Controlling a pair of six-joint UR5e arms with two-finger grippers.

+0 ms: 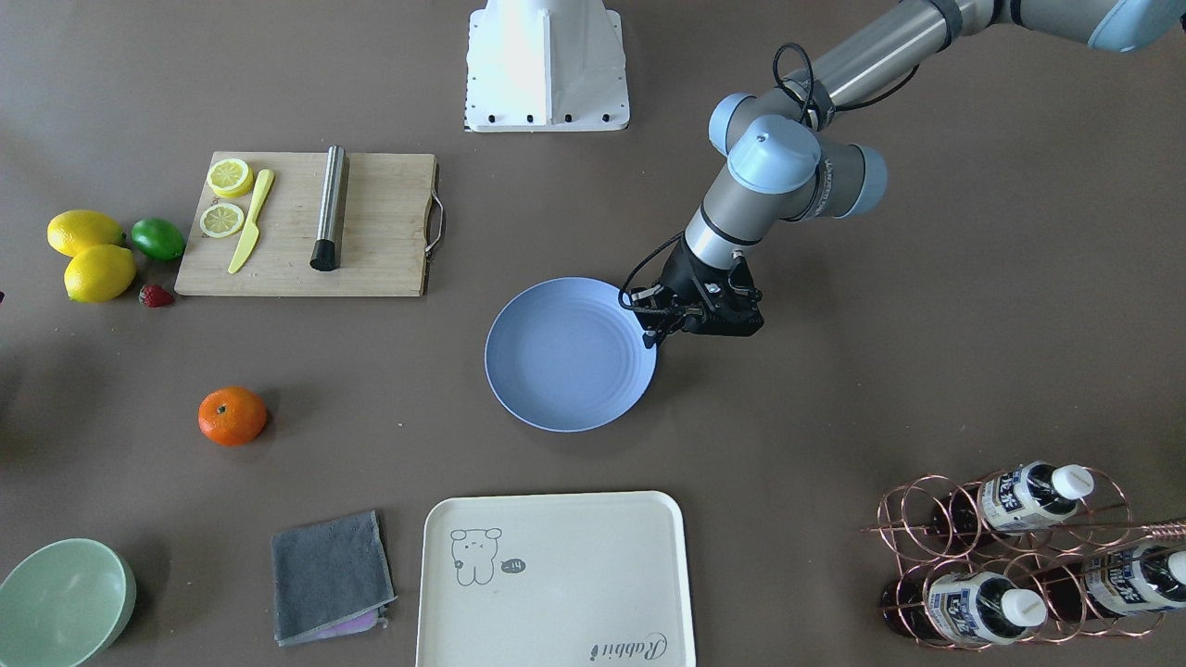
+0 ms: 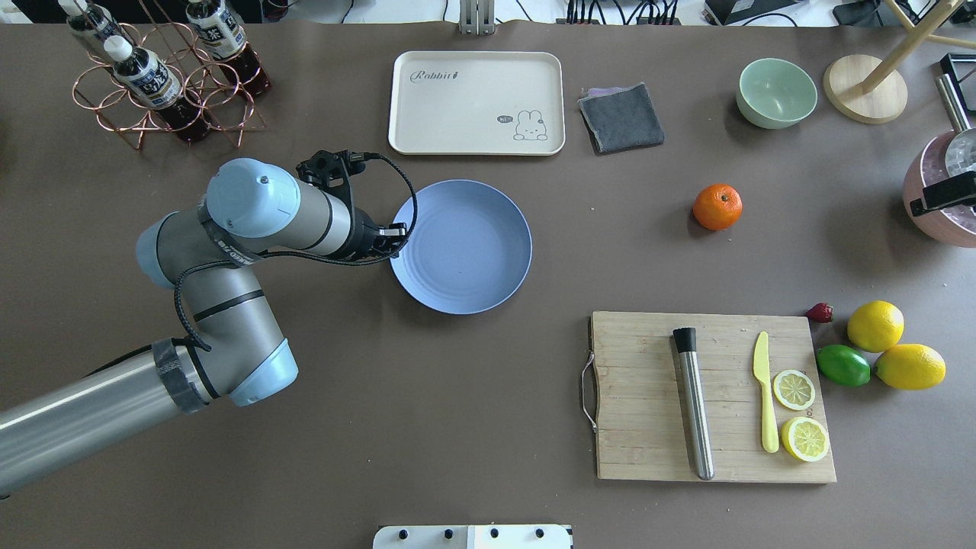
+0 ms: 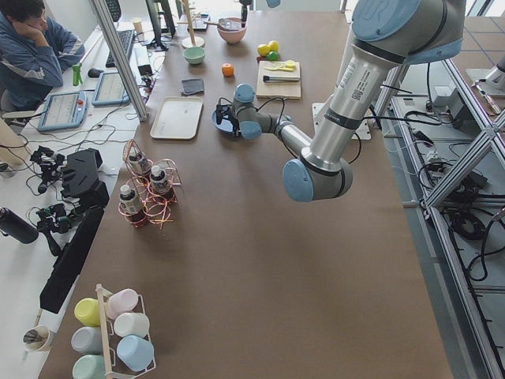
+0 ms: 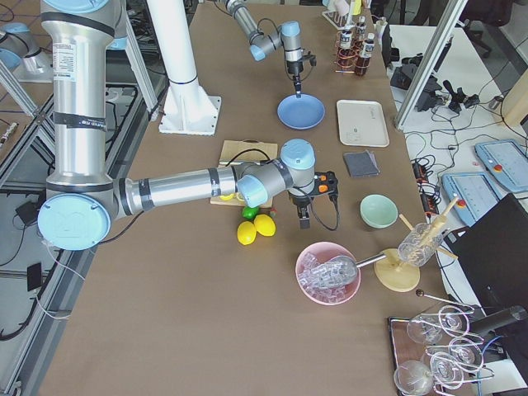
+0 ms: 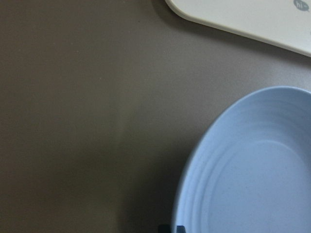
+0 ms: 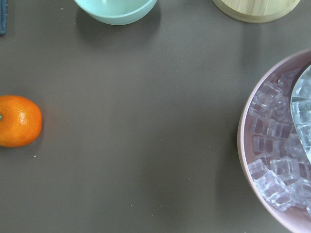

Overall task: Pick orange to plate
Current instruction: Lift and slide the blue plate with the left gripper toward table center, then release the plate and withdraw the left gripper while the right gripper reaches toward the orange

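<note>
The orange [image 1: 232, 416] [image 2: 717, 207] lies alone on the brown table, well apart from the plate, and shows at the left edge of the right wrist view [image 6: 18, 121]. The light blue plate [image 1: 570, 355] [image 2: 460, 245] sits mid-table with nothing on it. My left gripper [image 1: 651, 329] [image 2: 393, 238] points down at the plate's rim [image 5: 194, 170], tips close together, shut, gripping it between them. My right gripper [image 4: 302, 221] hangs between the lemons and the pink bowl; I cannot tell its state.
A cream tray [image 2: 476, 103], grey cloth [image 2: 621, 117] and green bowl [image 2: 776, 92] line the far side. A cutting board [image 2: 648, 396] carries a knife, lemon slices and a metal cylinder. Lemons [image 2: 875, 325], a lime [image 2: 842, 365], a pink ice bowl [image 6: 282, 160] and a bottle rack [image 2: 160, 76] stand around.
</note>
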